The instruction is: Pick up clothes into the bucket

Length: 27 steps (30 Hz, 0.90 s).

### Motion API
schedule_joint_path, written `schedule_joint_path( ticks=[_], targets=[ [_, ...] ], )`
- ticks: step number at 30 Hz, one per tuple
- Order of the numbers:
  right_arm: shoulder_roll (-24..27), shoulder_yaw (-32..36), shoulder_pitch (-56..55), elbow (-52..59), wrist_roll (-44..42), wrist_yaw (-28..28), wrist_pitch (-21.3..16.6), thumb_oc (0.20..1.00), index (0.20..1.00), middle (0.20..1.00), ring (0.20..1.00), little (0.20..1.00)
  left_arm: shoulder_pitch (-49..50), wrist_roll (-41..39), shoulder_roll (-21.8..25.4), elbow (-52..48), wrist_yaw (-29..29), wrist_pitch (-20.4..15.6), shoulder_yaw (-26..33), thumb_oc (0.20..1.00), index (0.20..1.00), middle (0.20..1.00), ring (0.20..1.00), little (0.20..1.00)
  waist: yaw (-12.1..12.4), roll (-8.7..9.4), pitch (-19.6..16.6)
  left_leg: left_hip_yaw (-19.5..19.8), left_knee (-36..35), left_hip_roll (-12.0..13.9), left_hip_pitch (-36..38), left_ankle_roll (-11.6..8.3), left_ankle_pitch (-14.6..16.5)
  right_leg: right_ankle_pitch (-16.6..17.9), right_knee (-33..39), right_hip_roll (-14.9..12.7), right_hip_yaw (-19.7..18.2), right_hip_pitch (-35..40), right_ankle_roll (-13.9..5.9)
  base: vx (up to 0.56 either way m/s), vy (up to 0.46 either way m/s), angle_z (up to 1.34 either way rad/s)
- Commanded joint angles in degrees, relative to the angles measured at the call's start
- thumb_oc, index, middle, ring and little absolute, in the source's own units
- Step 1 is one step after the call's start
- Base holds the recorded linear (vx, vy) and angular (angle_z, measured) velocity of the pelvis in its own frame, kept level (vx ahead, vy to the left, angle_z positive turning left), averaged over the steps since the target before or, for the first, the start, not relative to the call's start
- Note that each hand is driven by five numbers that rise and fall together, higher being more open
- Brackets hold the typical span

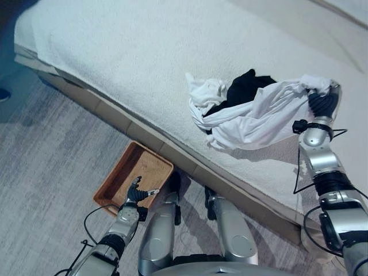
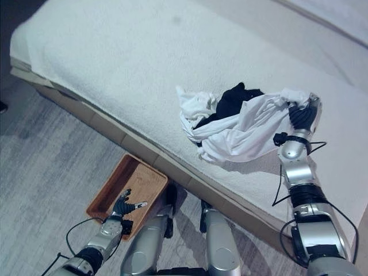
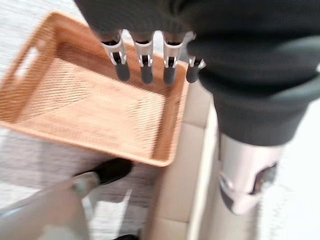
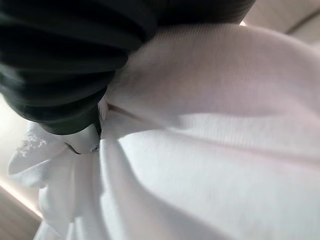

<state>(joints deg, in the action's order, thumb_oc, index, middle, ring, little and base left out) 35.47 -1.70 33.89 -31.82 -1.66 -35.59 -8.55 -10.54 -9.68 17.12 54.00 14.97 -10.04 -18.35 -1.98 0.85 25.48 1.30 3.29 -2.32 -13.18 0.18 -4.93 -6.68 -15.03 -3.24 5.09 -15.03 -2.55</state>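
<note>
A white garment (image 1: pixel 253 123) lies tangled with a black garment (image 1: pixel 244 89) on the bed's right half. My right hand (image 1: pixel 323 103) is at the pile's far right corner, shut on a bunched end of the white garment (image 4: pixel 215 150), which stretches taut from the hand toward the pile. On the floor beside the bed stands a shallow brown wicker basket (image 1: pixel 123 172), with nothing in it. My left hand (image 1: pixel 137 192) hovers low over the basket's near edge, open, its fingers (image 3: pixel 145 62) straight above the woven bottom (image 3: pixel 90 110).
The bed (image 1: pixel 132 52) has a white textured cover and runs diagonally from upper left to lower right. Its beige side panel (image 1: pixel 115 115) drops to a grey carpet (image 1: pixel 52 155). The basket sits close against that side.
</note>
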Motion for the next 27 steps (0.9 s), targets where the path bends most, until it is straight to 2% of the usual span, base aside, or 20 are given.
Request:
schedule_joint_path(
  ticks=[1, 3, 6, 8, 12, 13, 15, 21, 27],
  targets=[
    [4.28, 1.95, 0.64, 5.54, -0.36, 0.22, -4.22, 0.200, 0.200, 0.200, 0.200, 0.200, 2.45, -0.76, 1.75, -5.50, -1.42, -1.61, 1.16, 1.000, 1.000, 1.000, 1.000, 1.000, 1.36, 3.15, -8.34, 0.60, 5.03, 1.88, 1.60, -3.72, 7.33, 7.85, 11.56, -4.10, 0.93, 5.85, -5.65, 0.07, 0.003, -0.05],
    [4.55, 1.65, 0.82, 6.34, -0.54, 0.96, -4.34, 0.200, 0.200, 0.200, 0.200, 0.200, 2.55, -0.77, 2.60, -7.98, -1.70, -1.89, 1.23, 1.000, 1.000, 1.000, 1.000, 1.000, 1.44, 3.36, -8.94, 0.41, 4.73, 1.91, 2.25, -3.74, 7.37, 8.07, 12.47, -3.99, 1.04, 6.80, -5.67, 0.05, 0.002, -0.02],
    [5.20, -1.28, 1.84, 8.61, -2.82, 6.31, -4.52, 0.200, 0.200, 0.200, 0.200, 0.200, 2.09, -0.20, 6.20, -18.95, -2.73, -2.49, 1.24, 1.000, 1.000, 1.000, 1.000, 1.000, 1.58, 3.94, -11.53, -0.25, 3.03, 2.35, 5.27, -3.78, 7.40, 8.16, 14.50, -3.49, 1.18, 9.85, -5.77, 0.09, 0.005, -0.07],
    [5.55, -2.59, 2.26, 9.14, -3.37, 8.46, -4.31, 0.200, 0.200, 0.200, 0.200, 0.200, 1.48, 0.01, 7.32, -21.01, -2.90, -2.51, 1.38, 1.000, 1.000, 1.000, 1.000, 1.000, 1.52, 4.08, -12.27, -0.58, 2.28, 2.52, 6.40, -3.77, 7.34, 7.98, 14.62, -3.40, 1.20, 10.69, -5.81, 0.09, 0.010, -0.08],
    [7.29, -8.29, 3.72, 13.38, -5.50, 16.34, -3.10, 0.200, 0.200, 0.200, 0.200, 0.200, -4.36, -0.28, 11.09, -31.16, -4.40, -2.83, 0.39, 1.000, 1.000, 1.000, 1.000, 1.000, 0.74, 3.96, -15.65, -1.25, -0.69, 3.13, 10.86, -3.74, 7.09, 6.81, 13.97, -3.19, 1.22, 13.51, -5.75, 0.09, 0.006, -0.06],
    [7.29, -8.27, 3.71, 13.41, -5.52, 16.37, -3.07, 0.200, 0.200, 0.200, 0.200, 0.200, -4.31, -0.30, 11.12, -31.26, -4.41, -2.75, 0.42, 1.000, 1.000, 1.000, 1.000, 1.000, 0.74, 3.97, -15.59, -1.24, -0.79, 3.13, 10.99, -3.74, 7.07, 6.76, 13.96, -3.19, 1.23, 13.59, -5.75, 0.12, 0.006, -0.03],
    [7.85, -11.77, 4.92, 16.47, -7.85, 21.05, -2.70, 0.200, 0.200, 0.200, 0.200, 0.200, -10.20, 0.56, 13.22, -35.86, -5.12, -2.42, -2.10, 1.000, 1.000, 1.000, 1.000, 1.000, 0.09, 3.67, -16.97, -1.23, -1.23, 3.22, 12.70, -3.69, 7.27, 5.86, 12.94, -3.27, 1.28, 14.59, -5.76, 0.09, 0.004, 0.01],
    [9.12, -15.49, 7.30, 20.49, -11.70, 26.27, -1.82, 0.200, 0.200, 0.200, 0.200, 0.200, -18.09, 1.38, 13.24, -38.41, -5.84, -1.69, -6.70, 1.000, 1.000, 1.000, 1.000, 1.000, -0.63, 3.29, -18.75, -1.43, -2.06, 3.25, 14.94, -3.61, 7.73, 5.14, 12.92, -3.39, 1.43, 16.66, -5.78, 0.07, 0.004, 0.02],
    [11.10, -21.53, 11.32, 24.43, -18.21, 31.76, -1.56, 0.200, 0.200, 0.200, 0.200, 0.200, -26.98, 0.21, 10.06, -35.13, -6.89, -0.72, -13.66, 1.000, 1.000, 1.000, 1.000, 1.000, -1.74, 3.09, -19.78, -1.73, -2.91, 3.57, 15.89, -3.78, 7.47, 5.16, 13.35, -3.42, 1.48, 17.31, -5.94, 0.02, 0.008, -0.01]
  ],
)
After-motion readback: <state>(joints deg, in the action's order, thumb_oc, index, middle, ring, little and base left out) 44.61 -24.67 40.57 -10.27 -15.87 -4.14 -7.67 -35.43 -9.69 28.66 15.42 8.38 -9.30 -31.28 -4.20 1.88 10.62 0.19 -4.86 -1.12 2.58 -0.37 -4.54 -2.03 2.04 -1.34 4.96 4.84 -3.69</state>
